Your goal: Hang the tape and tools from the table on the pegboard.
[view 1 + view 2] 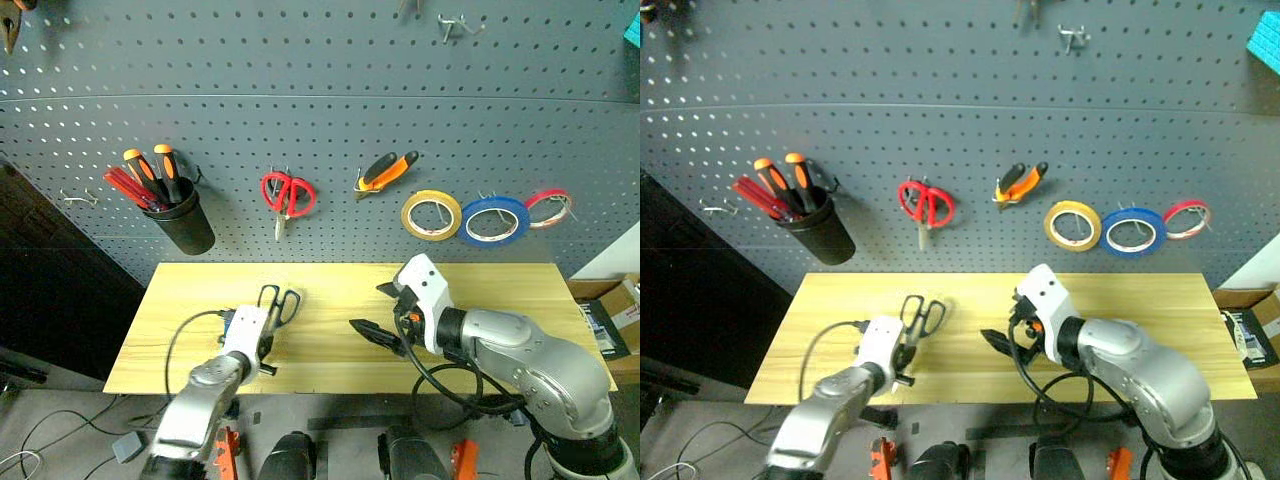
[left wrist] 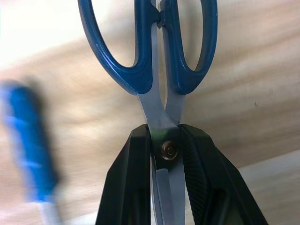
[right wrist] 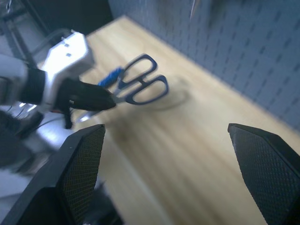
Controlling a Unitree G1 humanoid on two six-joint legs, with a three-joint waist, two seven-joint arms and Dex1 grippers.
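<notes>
Pale wooden table (image 1: 480, 300), small blue-handled screwdriver (image 2: 29, 145) lying blurred near its left front edge

glossy plastic scissors (image 2: 154, 51) handles, matt wood table (image 1: 480, 300)

Silver arms, seemingly black-cabled white wrists

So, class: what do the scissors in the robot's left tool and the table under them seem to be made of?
Scissors: blades look like bare steel, grey and shiny; the handles look like dark blue plastic, smooth and glossy. Table: pale yellowish wood, going by its grain streaks, though it could be a veneer.
</notes>
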